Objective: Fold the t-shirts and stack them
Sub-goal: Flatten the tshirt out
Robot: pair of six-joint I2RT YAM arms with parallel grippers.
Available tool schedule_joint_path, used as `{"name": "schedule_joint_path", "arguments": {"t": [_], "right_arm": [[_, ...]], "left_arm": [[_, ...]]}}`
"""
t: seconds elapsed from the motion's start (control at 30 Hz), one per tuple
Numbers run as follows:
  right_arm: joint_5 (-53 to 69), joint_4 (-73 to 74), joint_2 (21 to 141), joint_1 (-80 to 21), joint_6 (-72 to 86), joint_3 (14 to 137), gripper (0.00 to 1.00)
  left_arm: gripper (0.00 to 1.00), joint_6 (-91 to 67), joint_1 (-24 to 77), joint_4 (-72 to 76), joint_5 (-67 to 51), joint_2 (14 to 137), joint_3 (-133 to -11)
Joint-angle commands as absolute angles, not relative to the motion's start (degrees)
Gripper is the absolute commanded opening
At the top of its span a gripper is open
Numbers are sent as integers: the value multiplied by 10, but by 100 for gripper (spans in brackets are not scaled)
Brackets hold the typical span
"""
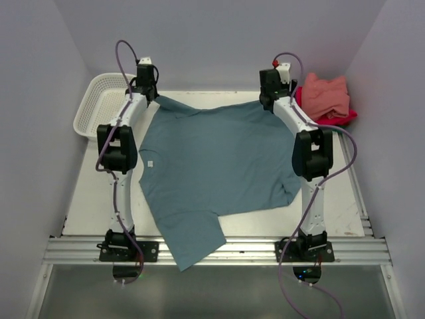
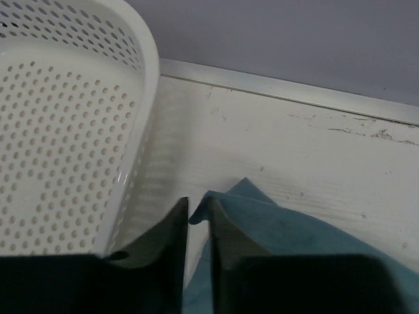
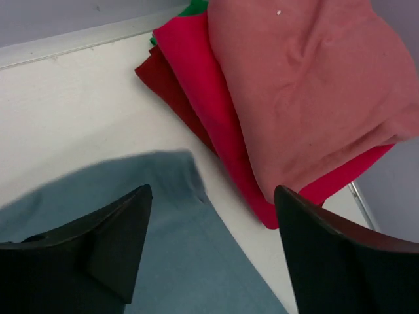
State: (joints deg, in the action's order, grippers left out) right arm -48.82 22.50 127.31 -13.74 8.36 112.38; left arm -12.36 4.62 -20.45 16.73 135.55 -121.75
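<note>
**Teal tee spread wide, right jaws released**

Teal cotton is seen filling the middle of the overhead view: the teal t-shirt [image 1: 219,166] is laid flat on the white table [image 1: 86,199]. One end is draped over the aluminium rail [image 1: 358,249] at the bottom of the frame.

At upper left, the left gripper [image 2: 198,208] is held above the table at a far corner of the shirt, just beside the mesh basket [image 2: 150,65]. Only a slim gap is shown between its jaws, with the cloth's tip right at their mouth. Whether that tip is pinched cannot be told.

At upper right, the right gripper [image 3: 213,191] is parted wide, with nothing clasped. The other far corner of the shirt is seen dropping loose beneath it.

Close by, in the upper right corner, a folded stack is seen. The salmon-pink t-shirt [image 3: 308,85] is on top, with the red t-shirt [image 3: 196,72] under it. A sliver of the green t-shirt [image 3: 195,8] is glimpsed behind.
</note>
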Motion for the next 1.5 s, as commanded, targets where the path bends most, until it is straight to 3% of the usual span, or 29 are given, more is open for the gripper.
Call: {"name": "schedule_joint_path", "arguments": {"t": [0.0, 0.03, 0.07, 0.17, 0.4, 0.43, 0.5, 0.53, 0.57, 0.6, 0.63, 0.67, 0.7, 0.87, 1.47], "right_arm": [[-545, 180, 1276, -134, 69, 1148, 85], [-544, 163, 1251, -134, 66, 1132, 96], [-534, 148, 1232, -134, 66, 1110, 99], [-491, 75, 1134, -136, 76, 997, 99], [-397, 69, 979, -145, 98, 832, 99], [-385, 74, 965, -145, 98, 818, 95], [-351, 88, 934, -145, 96, 781, 86], [-338, 98, 925, -144, 102, 772, 38], [-338, 111, 906, -145, 115, 755, 5], [-339, 131, 897, -145, 127, 745, 0], [-337, 134, 888, -145, 137, 734, 0], [-331, 134, 877, -145, 141, 721, 0], [-319, 141, 863, -145, 148, 699, 0], [-273, 163, 839, -145, 174, 651, 0], [-223, 190, 825, -145, 185, 606, 0]], "left_arm": [[39, -129, 35, -102, 148, 1300, -1200], [59, -133, 36, -72, 148, 1274, -1168], [100, -134, 36, -42, 148, 1244, -1132], [100, -134, 39, 58, 133, 1117, -1004], [100, -177, 76, -71, 114, 1050, -941], [100, -195, 83, -75, 102, 1042, -920], [90, -221, 87, -86, 71, 1024, -859], [82, -241, 87, -78, 53, 1017, -834], [56, -251, 87, -73, 19, 1006, -790], [41, -261, 88, -63, 3, 1001, -768], [28, -270, 88, -56, -20, 995, -746], [4, -288, 88, -54, -34, 984, -704], [0, -294, 88, -41, -44, 979, -682], [0, -314, 88, 21, -59, 972, -583], [0, -345, 76, -61, 66, 1084, -632]]}}
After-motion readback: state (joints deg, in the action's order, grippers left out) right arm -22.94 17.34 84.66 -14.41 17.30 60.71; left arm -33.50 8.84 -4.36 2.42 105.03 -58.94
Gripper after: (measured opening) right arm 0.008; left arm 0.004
